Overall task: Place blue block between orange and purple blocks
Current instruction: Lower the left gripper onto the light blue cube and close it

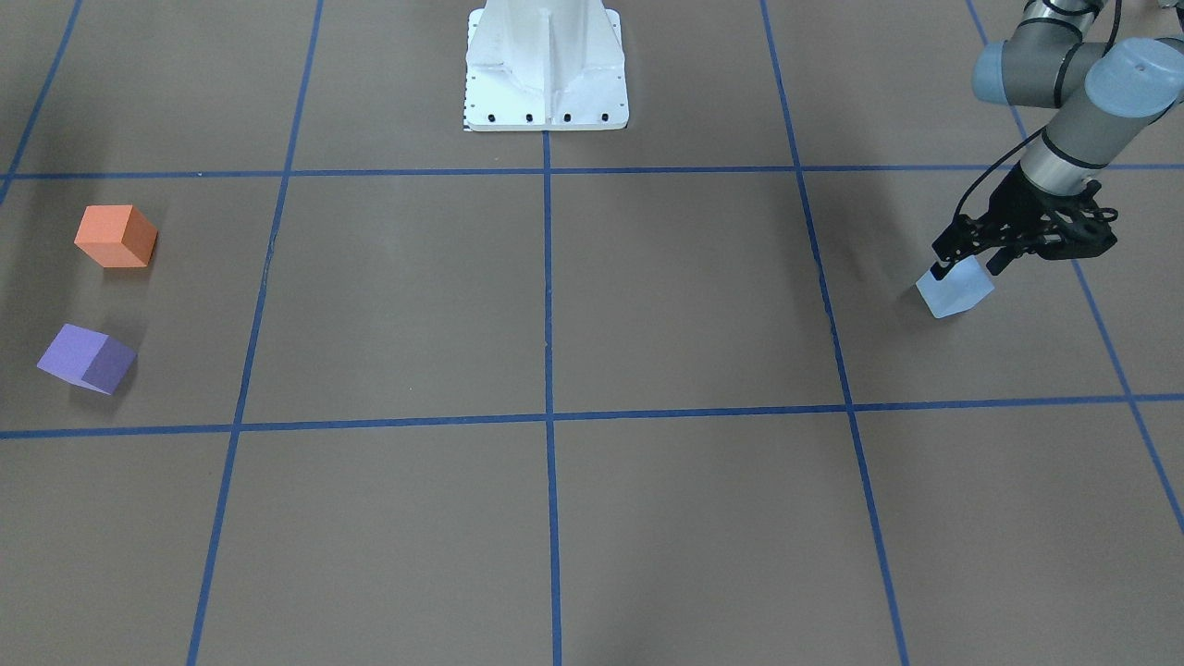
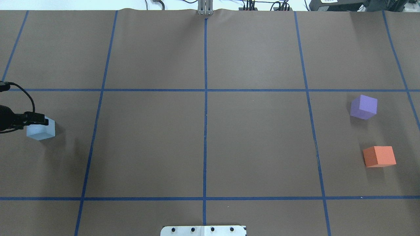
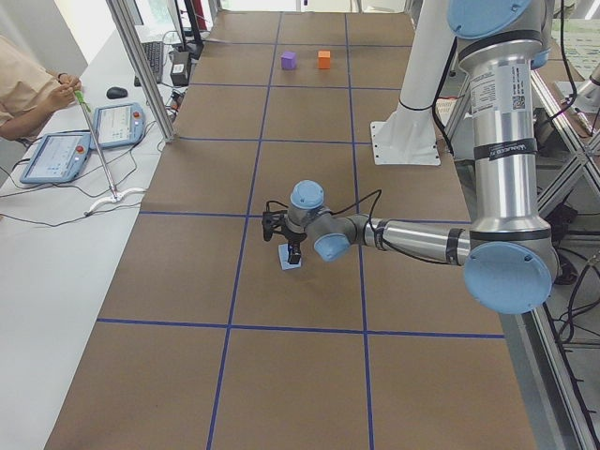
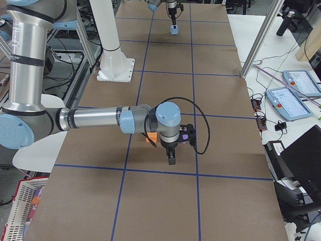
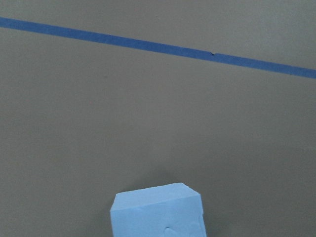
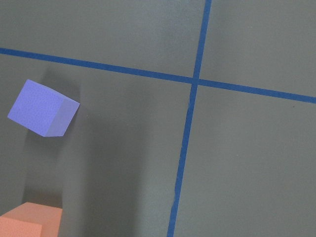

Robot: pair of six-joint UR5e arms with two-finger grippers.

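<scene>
Holding left gripper wide open above blue block (image 1: 955, 291), not gripping the block. Appears to sit on table (image 1: 592, 305), at the robot's far left end, inside the middle row of squares marked by tape lines (image 1: 548, 277). Shows in left wrist view at the bottom edge, pale top face up, with one of the tape lines crossing above it. Stands well apart from orange block (image 1: 116, 236) and purple block (image 1: 86, 358), both at the opposite end, inside one square, near each other but not touching, purple block farther from robot base (image 1: 546, 74), orange block nearer. Right gripper (image 4: 171, 160) stands wide open, seen only from the right side camera, hanging pointed down above table, just beside those two blocks. Looks down, in right wrist view, on purple block at left, a corner of orange block at bottom left, and a crossing of tape lines to their right.
</scene>
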